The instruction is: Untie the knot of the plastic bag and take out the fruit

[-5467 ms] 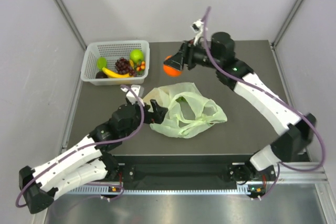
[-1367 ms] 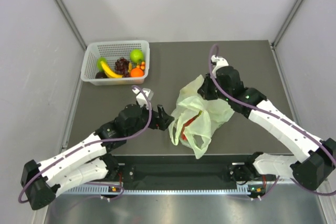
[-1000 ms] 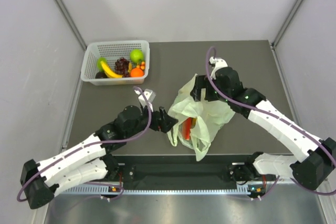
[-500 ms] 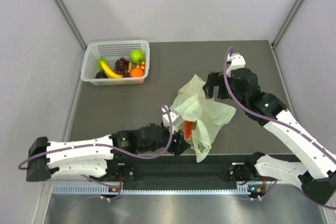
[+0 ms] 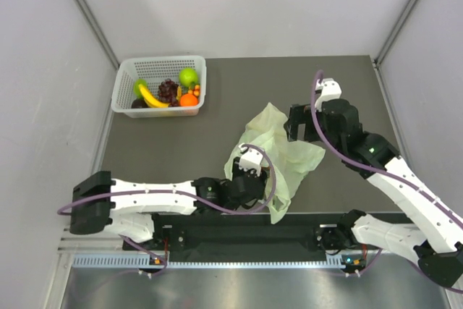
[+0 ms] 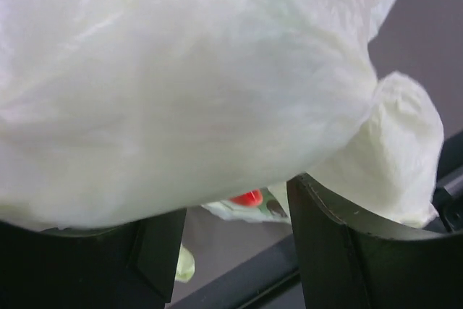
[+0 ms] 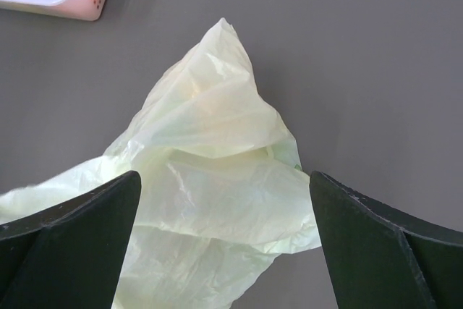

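The pale green plastic bag (image 5: 278, 151) lies crumpled mid-table, its top raised in a peak; no knot shows on it. My left gripper (image 5: 253, 179) is at the bag's near left edge, partly under the film. In the left wrist view its jaws (image 6: 233, 211) stand apart with bag film (image 6: 202, 70) draped above them and a red wedge (image 6: 248, 197) seen beyond the gap. My right gripper (image 5: 298, 124) is open and empty above the bag's far right side; the bag (image 7: 210, 121) lies below its wide jaws (image 7: 224, 176). The orange (image 5: 189, 99) and banana (image 5: 152, 98) lie in the basket.
The white lattice basket (image 5: 123, 81) stands at the far left with a green apple (image 5: 188, 76) and purple grapes (image 5: 168, 90) in it; its corner shows in the right wrist view (image 7: 79, 5). The left arm stretches along the table's near edge.
The orange went from my right gripper into the basket. My left arm swept right along the near edge to the bag, now covering the red wedge in the top view. My right gripper moved right and came lower.
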`<control>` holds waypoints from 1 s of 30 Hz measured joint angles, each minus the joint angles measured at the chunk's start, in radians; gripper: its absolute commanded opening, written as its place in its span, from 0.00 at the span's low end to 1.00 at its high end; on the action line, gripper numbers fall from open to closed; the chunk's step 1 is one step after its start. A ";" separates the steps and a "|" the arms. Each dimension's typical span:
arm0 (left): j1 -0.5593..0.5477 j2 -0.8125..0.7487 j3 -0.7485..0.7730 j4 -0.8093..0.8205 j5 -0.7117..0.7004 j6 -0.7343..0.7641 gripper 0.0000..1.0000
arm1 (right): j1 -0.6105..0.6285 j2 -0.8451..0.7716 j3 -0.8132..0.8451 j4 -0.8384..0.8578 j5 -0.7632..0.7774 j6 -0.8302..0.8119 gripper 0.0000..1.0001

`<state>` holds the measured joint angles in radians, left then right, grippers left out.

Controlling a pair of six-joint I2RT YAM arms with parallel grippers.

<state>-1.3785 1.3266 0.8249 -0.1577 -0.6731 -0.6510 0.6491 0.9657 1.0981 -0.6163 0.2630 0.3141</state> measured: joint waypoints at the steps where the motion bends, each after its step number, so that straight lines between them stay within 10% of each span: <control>1: 0.011 0.025 0.013 0.006 -0.003 0.002 0.62 | 0.000 -0.002 -0.005 0.002 -0.001 0.000 1.00; 21: 0.155 0.362 0.032 0.239 0.084 0.076 0.57 | -0.004 -0.002 -0.074 0.003 -0.032 -0.019 1.00; 24: 0.157 0.386 0.032 0.244 0.090 0.074 0.49 | -0.005 -0.002 -0.077 0.003 -0.037 -0.023 1.00; 30: 0.160 0.390 0.032 0.248 0.095 0.070 0.00 | -0.008 -0.002 -0.079 0.007 -0.045 -0.025 0.99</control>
<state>-1.2186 1.7168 0.8570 0.0898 -0.5785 -0.5808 0.6407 0.9638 1.0187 -0.6094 0.2176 0.2893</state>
